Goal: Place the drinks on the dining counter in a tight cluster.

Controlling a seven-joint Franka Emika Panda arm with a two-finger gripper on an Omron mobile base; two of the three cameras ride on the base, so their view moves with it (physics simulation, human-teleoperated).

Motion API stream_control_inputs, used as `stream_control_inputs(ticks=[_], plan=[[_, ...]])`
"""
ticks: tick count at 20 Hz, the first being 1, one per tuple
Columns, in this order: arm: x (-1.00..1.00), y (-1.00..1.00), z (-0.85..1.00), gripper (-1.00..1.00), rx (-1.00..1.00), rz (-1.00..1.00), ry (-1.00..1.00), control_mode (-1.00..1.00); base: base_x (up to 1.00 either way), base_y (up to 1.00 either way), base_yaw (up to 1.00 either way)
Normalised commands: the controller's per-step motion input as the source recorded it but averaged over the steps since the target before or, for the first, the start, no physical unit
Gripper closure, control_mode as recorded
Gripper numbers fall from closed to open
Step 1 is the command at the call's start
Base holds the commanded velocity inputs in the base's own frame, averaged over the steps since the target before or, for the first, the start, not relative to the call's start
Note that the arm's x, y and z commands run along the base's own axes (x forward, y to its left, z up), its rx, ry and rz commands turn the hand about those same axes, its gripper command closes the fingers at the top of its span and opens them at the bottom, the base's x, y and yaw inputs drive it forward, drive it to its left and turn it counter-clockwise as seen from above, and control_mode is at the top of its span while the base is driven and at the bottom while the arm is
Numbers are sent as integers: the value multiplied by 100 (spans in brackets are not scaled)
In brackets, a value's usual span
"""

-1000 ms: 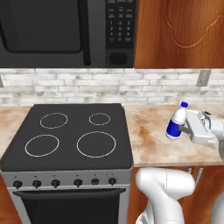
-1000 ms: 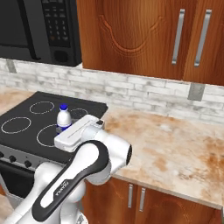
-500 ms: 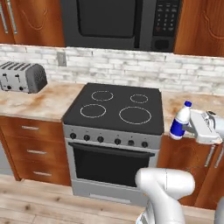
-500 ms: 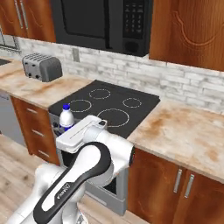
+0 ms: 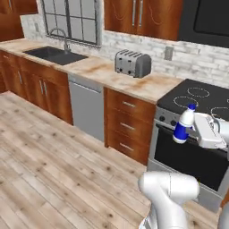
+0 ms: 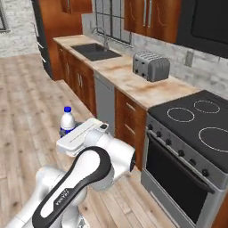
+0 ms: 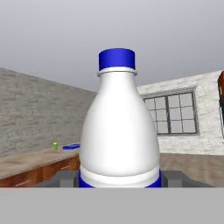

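Observation:
One drink, a white bottle (image 5: 183, 125) with a blue cap and a blue label, hangs upright in the air in front of the stove. My gripper (image 5: 181, 133) is shut on its lower body from the side. From the other side the bottle (image 6: 67, 122) rises above the gripper (image 6: 69, 133), over the wooden floor. Close up, the bottle (image 7: 119, 131) stands between my fingertips (image 7: 65, 178). A stone-topped counter (image 7: 26, 164) with wooden fronts lies far off; I cannot tell whether it is the dining counter. A small green-and-yellow cup (image 7: 55, 145) stands on it.
The kitchen worktop (image 5: 112, 74) runs along the wall with a sink (image 5: 53, 54), a toaster (image 5: 133, 63) and the black stove (image 5: 201, 96). A dishwasher front (image 5: 87, 107) sits below it. Open wooden floor (image 5: 53, 170) spreads to the left.
The whole picture has shifted: the base has driven back and turned away from the stove, bringing sink, toaster and floor into view. The bottle stays in the gripper's hold.

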Motion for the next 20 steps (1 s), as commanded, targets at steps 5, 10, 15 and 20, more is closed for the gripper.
stream_control_inputs(ticks=[5, 10, 15, 20], plan=[[0, 0, 0, 100, 0, 0, 0, 100, -26, 85, 73], [0, 0, 0, 100, 0, 0, 0, 100, 0, 94, 63], [0, 0, 0, 100, 0, 0, 0, 100, 10, 100, 42], [0, 0, 0, 100, 0, 0, 0, 100, 27, 100, 17]])
